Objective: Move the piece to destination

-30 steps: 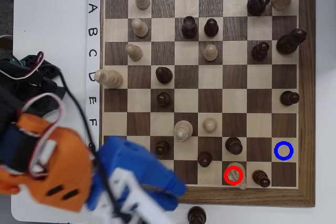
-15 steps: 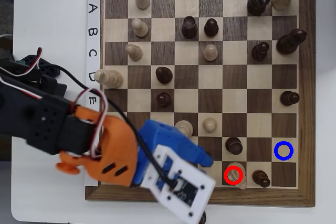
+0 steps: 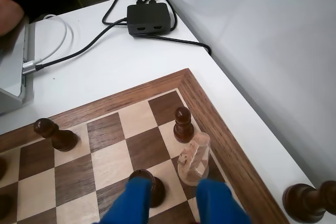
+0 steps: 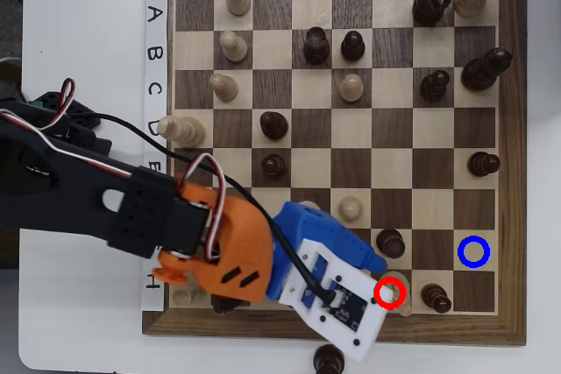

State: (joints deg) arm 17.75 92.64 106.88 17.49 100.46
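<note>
The blue two-finger pincer [image 3: 176, 203] hangs low over the near corner of the brown-and-cream wooden chessboard [image 3: 218, 124], its fingers spread apart with nothing between them. Just ahead of the tips, in the wrist view, stands the cream pale-wood knight with an angular, carved head [image 3: 195, 159], on a dark square by the board's edge; I cannot tell whether the right finger [image 3: 218, 203] touches it. A dark brown pawn [image 3: 182, 124] stands just behind it, and another dark piece [image 3: 148, 184] sits near the left finger. From overhead, the pincer's white plate covers only the left edge of the cream piece [image 4: 396, 280] (a red ring is drawn over that spot). The light square marked with a blue ring [image 4: 473, 252] lies well apart to the right, bare. The white counter [image 3: 121, 61] carries a black cable box [image 3: 149, 18].
</note>
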